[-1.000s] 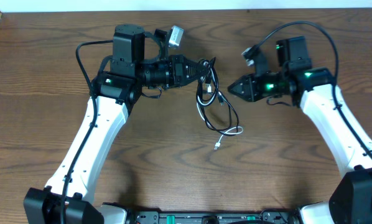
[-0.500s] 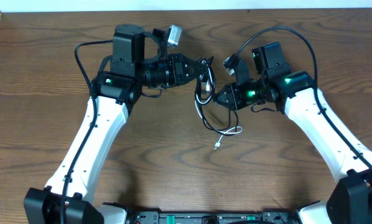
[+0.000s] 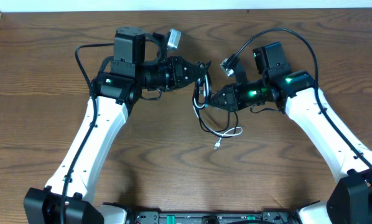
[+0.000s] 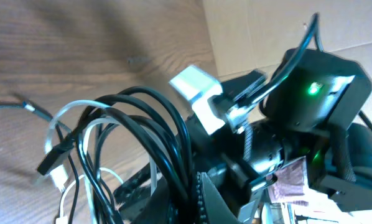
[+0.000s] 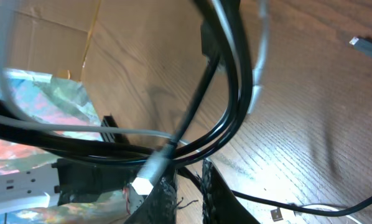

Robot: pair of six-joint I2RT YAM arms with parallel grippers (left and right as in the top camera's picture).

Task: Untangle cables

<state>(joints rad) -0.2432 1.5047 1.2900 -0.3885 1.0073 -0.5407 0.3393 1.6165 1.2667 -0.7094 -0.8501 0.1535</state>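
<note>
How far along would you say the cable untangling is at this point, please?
Nothing looks separated yet: the cables are one knot of black and white loops. In hand: the left gripper is shut on the cables, and the right gripper is at them, its grip unclear. Left: drawing each one free.

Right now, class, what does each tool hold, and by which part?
The left tool is shut on the cables, pinching the black loops at the bundle's far end. The right tool touches the bundle's right side; whether it grips cannot be told.
</note>
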